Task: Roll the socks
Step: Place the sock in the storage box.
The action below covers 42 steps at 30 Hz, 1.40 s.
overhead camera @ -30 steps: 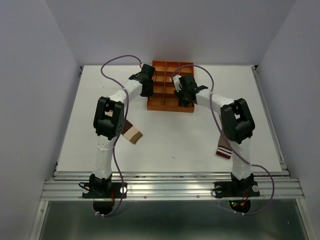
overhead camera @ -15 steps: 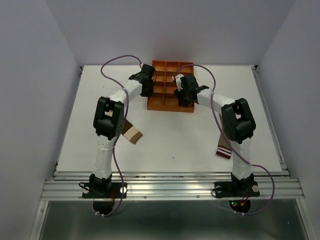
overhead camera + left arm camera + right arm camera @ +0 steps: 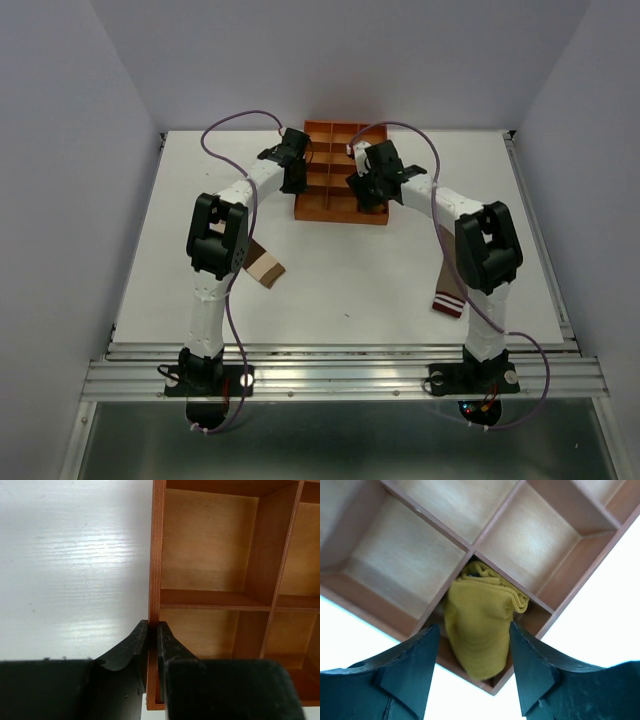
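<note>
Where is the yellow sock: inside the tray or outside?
Inside: the yellow sock sits rolled in a corner compartment of the tray, right gripper open over it.

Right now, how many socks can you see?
3. A mustard-yellow sock in a tray compartment; a cream-and-tan sock on the table by the left arm; a brown striped sock by the right arm. Arms partly cover those two.

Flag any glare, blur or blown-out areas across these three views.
Left wrist: glare streaks on the table beside the tray, left gripper blurred. Right wrist: table blown out white, yellow sock sharp, right gripper soft. Top external: evenly lit, sharp.
</note>
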Available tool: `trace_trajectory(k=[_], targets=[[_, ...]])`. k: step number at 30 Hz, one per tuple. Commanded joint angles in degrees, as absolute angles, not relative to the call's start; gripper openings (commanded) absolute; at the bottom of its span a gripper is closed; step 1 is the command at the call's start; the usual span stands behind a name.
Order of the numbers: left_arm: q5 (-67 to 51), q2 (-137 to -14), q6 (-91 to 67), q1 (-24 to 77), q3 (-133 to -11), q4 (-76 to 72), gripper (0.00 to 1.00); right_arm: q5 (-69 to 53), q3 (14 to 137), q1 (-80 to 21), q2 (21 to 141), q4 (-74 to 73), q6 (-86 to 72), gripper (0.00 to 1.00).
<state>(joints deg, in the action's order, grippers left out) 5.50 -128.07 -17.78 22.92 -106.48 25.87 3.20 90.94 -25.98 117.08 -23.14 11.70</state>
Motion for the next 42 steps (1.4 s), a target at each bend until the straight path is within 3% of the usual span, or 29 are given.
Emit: trace_trajectory(k=[1, 13, 14, 15, 19, 26, 27, 29, 38, 42], targets=[[6.0, -127.8, -20.4, 23.0, -106.0, 28.1, 0.0, 1.9, 91.4, -26.3, 111.5, -23.5, 10.9, 0.65], [6.2, -127.0, -21.2, 23.1, -106.7, 28.7, 0.09, 9.6, 90.7, -26.3, 104.3, -20.3, 1.6, 0.81], [6.2, -127.0, -21.2, 23.0, -106.8, 29.0, 0.11, 11.7, 90.3, -25.8, 103.7, -19.1, 0.1, 0.84], [6.2, -126.8, -21.3, 23.0, -106.8, 28.9, 0.13, 12.5, 89.5, -25.8, 102.4, -18.6, 0.1, 0.97], [6.3, -126.1, -21.4, 23.1, -107.0, 29.1, 0.22, 14.9, 87.1, -25.8, 99.8, -16.2, -4.7, 1.0], [6.6, -123.0, -21.5, 23.2, -106.8, 28.1, 0.49, 20.1, 81.2, -25.8, 95.5, -13.4, -10.2, 1.0], [6.7, -122.4, -21.5, 23.2, -107.0, 28.1, 0.58, 20.5, 80.5, -25.8, 94.9, -13.2, -10.5, 1.0], [6.7, -121.7, -21.1, 23.2, -107.0, 27.9, 0.99, 21.5, 78.8, -25.8, 93.3, -13.0, -11.4, 1.0], [8.7, -113.5, -21.8, 23.3, -105.9, 28.3, 0.99, 29.4, 70.6, -25.8, 82.7, -12.0, -16.6, 1.0], [10.0, -104.4, -23.5, 23.6, -99.4, 26.4, 0.99, 35.0, 65.1, -25.8, 76.4, -12.1, -20.3, 1.0]])
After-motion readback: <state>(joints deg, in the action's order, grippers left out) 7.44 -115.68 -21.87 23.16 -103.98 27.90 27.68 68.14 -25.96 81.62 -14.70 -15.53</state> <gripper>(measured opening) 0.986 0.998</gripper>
